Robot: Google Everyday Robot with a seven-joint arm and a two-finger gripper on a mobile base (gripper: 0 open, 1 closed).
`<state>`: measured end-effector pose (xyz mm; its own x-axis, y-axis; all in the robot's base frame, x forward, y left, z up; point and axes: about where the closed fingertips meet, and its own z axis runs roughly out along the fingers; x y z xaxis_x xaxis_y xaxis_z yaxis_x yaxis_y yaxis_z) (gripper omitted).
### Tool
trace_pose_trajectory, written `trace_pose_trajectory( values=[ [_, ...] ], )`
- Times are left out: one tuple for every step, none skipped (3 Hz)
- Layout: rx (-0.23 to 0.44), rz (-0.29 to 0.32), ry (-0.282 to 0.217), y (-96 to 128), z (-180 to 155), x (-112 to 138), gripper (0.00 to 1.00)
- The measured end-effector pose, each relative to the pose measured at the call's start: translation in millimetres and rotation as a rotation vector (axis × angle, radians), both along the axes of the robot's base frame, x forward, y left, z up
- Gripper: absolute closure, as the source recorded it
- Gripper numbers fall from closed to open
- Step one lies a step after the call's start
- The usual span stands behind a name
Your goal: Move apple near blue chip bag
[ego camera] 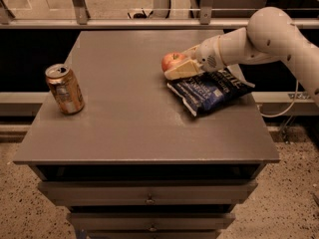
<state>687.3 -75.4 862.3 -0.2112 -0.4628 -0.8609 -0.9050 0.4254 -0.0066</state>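
Note:
The red apple (172, 60) with a yellowish patch sits between the fingers of my gripper (178, 63), just left of and behind the blue chip bag (209, 90). The gripper reaches in from the right on the white arm and is opening around the apple, at or just above the tabletop. One cream finger (182, 71) lies along the apple's front, close to the bag's near-left edge. The bag lies flat on the right half of the grey table (129, 113), part of its back edge hidden under the arm.
A gold-tan drink can (65, 89) stands upright near the table's left edge. The table has drawers below its front edge (149, 199). A metal rail (124, 23) runs behind the table. A cable (291, 101) hangs at the right.

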Motion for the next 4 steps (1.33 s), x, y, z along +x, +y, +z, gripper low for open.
trace_pose_trajectory(
  values=[
    [-0.012,-0.01,0.0,-0.3,-3.0,5.0,0.0],
    [-0.027,-0.022,-0.002,-4.9,-3.6,9.0,0.0],
    [-0.027,-0.022,-0.002,-4.9,-3.6,9.0,0.0],
    [0.02,-0.056,-0.034,-38.3,4.0,4.4,0.0]
  ],
)
